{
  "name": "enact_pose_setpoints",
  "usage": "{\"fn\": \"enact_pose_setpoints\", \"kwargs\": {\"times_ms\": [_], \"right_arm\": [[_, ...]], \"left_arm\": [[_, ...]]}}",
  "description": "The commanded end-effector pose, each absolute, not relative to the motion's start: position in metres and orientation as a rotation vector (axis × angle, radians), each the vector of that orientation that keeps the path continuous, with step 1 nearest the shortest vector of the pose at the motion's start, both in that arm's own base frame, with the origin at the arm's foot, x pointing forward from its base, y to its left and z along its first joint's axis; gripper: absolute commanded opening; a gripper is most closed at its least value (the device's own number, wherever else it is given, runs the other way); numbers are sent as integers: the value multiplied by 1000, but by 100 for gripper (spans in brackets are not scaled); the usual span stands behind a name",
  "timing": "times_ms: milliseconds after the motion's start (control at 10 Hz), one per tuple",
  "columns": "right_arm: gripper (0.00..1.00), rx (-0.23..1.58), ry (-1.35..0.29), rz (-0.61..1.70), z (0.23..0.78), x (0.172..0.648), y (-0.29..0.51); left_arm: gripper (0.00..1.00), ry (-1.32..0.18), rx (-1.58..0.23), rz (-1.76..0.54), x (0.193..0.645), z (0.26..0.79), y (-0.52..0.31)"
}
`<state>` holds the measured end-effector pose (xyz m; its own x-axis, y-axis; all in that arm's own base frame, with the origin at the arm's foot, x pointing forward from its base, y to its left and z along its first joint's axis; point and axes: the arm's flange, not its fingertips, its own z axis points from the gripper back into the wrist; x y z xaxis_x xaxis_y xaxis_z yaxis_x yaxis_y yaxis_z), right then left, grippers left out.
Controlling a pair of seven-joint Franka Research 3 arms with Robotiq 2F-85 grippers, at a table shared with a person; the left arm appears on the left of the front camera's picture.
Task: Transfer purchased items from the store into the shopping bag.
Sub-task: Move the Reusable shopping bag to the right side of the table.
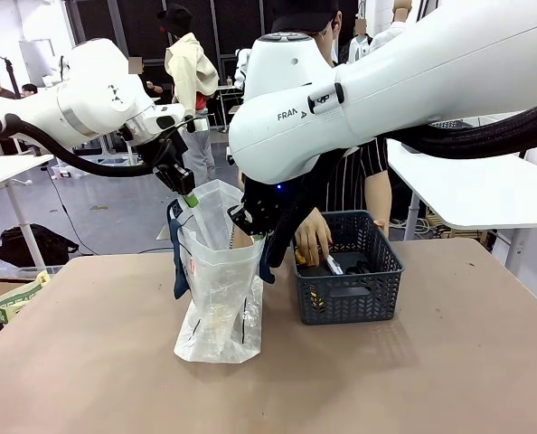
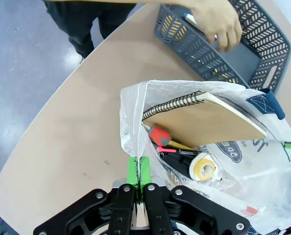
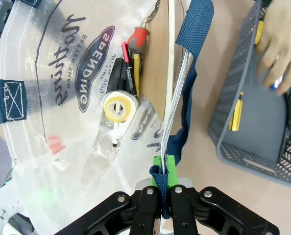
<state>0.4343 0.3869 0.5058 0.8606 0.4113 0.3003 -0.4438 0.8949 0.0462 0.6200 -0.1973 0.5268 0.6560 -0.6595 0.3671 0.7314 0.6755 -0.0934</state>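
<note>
Left gripper [image 2: 139,160]: green pads pressed together on the shopping bag [image 2: 243,147] rim.
Right gripper [image 3: 163,159]: pads pinching the opposite rim together with a navy strap [image 3: 197,24].
Shopping bag: mouth open just past both sets of fingertips.
Inside bag: spiral notebook [image 2: 209,120], tape roll [image 2: 204,170], red-handled tool [image 2: 159,134].
Basket [image 2: 184,44]: beyond the bag from the left fingers.
Person's hand [image 2: 219,22]: reaching into the basket.

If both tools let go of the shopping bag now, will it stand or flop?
Probably flops: the shopping bag is thin, crumpled film, its top held up by the left tool and right tool. The spiral notebook leaning inside looks stiff and top-heavy, so it may tip the bag sideways.
</note>
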Motion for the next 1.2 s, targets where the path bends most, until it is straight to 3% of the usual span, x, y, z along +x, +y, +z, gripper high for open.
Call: {"fn": "enact_pose_setpoints", "kwargs": {"times_ms": [0,1100], "right_arm": [[0,117,-291,447,507,433,386],[0,117,-291,447,507,433,386]], "left_arm": [[0,-327,-235,-791,616,527,-194],[0,-327,-235,-791,616,527,-194]]}}
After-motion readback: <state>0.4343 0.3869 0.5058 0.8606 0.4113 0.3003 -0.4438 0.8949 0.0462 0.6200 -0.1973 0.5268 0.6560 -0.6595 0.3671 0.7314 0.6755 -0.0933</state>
